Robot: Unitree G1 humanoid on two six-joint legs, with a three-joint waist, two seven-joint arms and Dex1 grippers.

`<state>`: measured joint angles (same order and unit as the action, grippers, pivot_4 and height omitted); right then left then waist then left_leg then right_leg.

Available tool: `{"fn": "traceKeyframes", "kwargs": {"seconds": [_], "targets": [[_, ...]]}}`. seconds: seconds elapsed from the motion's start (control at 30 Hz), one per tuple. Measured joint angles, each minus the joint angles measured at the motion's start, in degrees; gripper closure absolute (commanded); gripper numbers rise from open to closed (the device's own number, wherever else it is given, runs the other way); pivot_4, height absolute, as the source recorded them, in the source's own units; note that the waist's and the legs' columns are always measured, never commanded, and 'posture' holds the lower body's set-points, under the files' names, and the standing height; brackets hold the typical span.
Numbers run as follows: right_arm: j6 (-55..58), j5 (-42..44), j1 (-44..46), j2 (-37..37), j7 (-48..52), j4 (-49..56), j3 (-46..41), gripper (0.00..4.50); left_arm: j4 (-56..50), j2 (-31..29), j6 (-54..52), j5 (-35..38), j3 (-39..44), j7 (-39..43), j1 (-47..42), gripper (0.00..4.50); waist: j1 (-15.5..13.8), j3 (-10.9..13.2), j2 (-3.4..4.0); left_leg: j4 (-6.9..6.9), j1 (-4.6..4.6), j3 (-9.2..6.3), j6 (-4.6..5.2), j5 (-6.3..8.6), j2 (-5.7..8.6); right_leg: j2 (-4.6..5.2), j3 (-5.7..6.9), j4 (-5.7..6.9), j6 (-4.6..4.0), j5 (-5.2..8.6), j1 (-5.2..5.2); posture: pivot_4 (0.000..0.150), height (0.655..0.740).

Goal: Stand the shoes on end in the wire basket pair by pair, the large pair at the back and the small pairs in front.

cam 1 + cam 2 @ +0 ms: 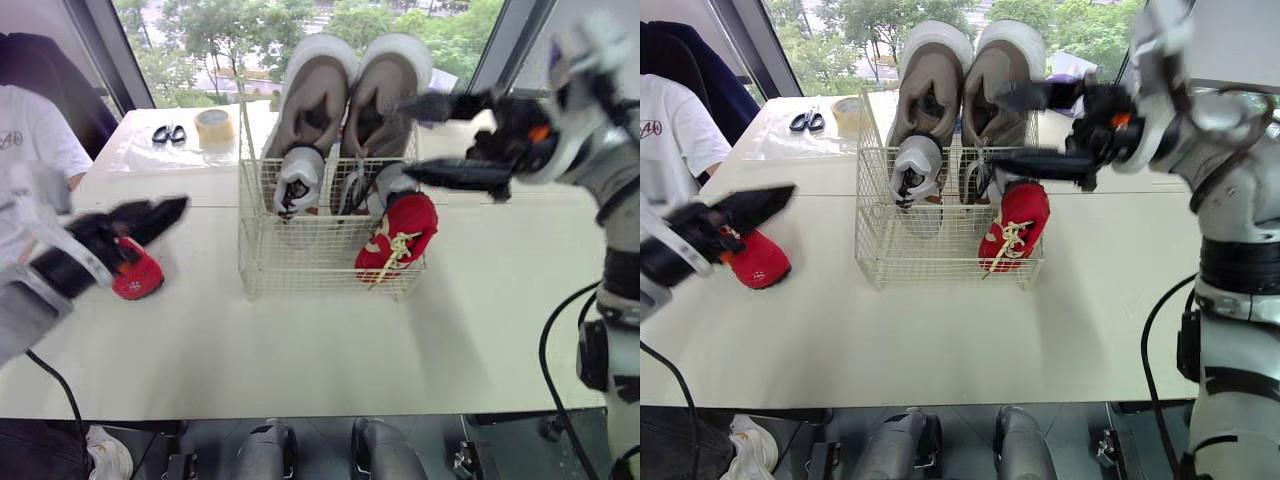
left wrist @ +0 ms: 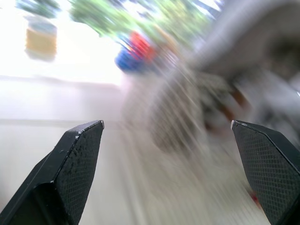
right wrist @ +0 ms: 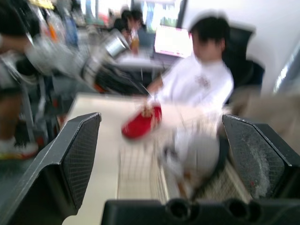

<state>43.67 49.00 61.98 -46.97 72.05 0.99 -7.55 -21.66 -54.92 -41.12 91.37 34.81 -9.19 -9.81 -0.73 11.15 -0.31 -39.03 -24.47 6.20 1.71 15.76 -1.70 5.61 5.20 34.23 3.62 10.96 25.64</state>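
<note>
Left eye view: the left gripper (image 2: 167,124) hangs wide open by a red shoe (image 1: 138,276) on the table (image 1: 300,350) — the right gripper (image 1: 403,137), equally wide, hangs over the basket's (image 1: 300,262) right side.

grey-white arms (image 1: 598,140), black end effectors (image 1: 165,212) (image 1: 402,138), black cables (image 1: 545,345)

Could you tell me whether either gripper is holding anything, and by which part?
Nothing is held: the left gripper is open near the loose red shoe, the right gripper open over the wire basket.
</note>
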Motion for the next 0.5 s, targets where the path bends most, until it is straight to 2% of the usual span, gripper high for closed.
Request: {"fn": "traceKeyframes", "kwargs": {"seconds": [0.13,0.33,0.5], "targets": [[4.3,0.3,2.1,-5.6,5.2,1.7,3.0,0.05,13.1,-6.9,-3.7,-3.3,-0.3,-14.9,-6.7,0.00,0.2,0.0,0.00,0.07,0.00,0.07,0.07,0.04,0.04,0.00,-0.02,-0.01,0.03,-0.01,0.03,0.150,0.7400],[7.3,0.6,2.6,-10.6,16.8,6.0,9.3,0.05,27.5,-9.2,-15.1,-4.4,-5.0,-32.2,-13.6,0.00,0.3,0.0,-0.03,0.10,-0.08,0.12,0.12,-0.02,0.00,-0.01,-0.05,0.06,0.17,-0.08,0.19,0.150,0.7400],[4.2,-2.3,1.5,-11.1,20.0,6.7,11.7,0.05,36.7,-7.7,-21.1,-7.2,-7.7,-34.2,-21.6,0.00,0.0,0.0,-0.15,0.09,-0.08,0.15,-0.20,-0.07,0.04,-0.02,-0.04,0.09,0.22,-0.12,0.19,0.150,0.7400]]}}
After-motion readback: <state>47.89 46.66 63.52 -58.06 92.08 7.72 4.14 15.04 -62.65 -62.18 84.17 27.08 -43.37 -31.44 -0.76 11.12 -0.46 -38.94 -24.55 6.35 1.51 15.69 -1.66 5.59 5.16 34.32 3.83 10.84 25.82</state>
